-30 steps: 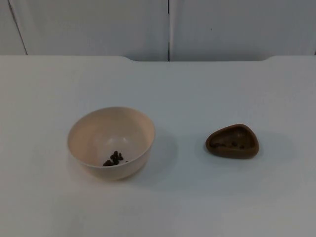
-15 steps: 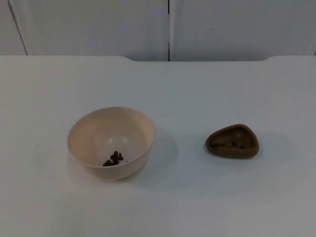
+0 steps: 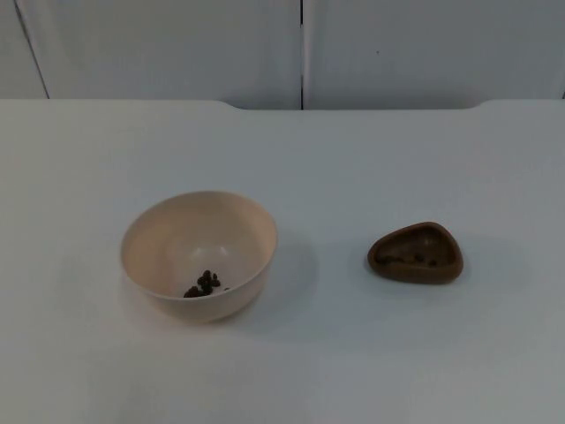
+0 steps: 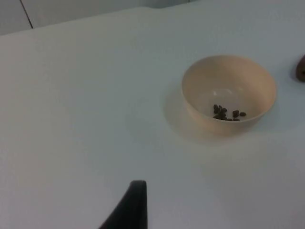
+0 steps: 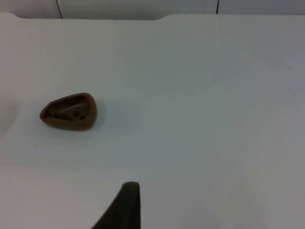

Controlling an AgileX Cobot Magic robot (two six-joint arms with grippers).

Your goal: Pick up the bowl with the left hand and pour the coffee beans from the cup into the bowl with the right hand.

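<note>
A cream bowl (image 3: 199,253) stands upright on the white table, left of centre, with a few coffee beans (image 3: 202,283) in its bottom. The left wrist view has the same bowl (image 4: 228,94) and its beans (image 4: 224,112) some way ahead of a black fingertip (image 4: 132,207). A small brown teardrop-shaped cup (image 3: 416,253) sits to the bowl's right with a few beans inside. From the right wrist the cup (image 5: 69,111) lies well ahead of that arm's black fingertip (image 5: 125,206). Both arms wait off the table, far from bowl and cup.
The white table (image 3: 353,159) ends at a grey partition wall (image 3: 300,49) at the back. Open table surface lies all around the bowl and cup.
</note>
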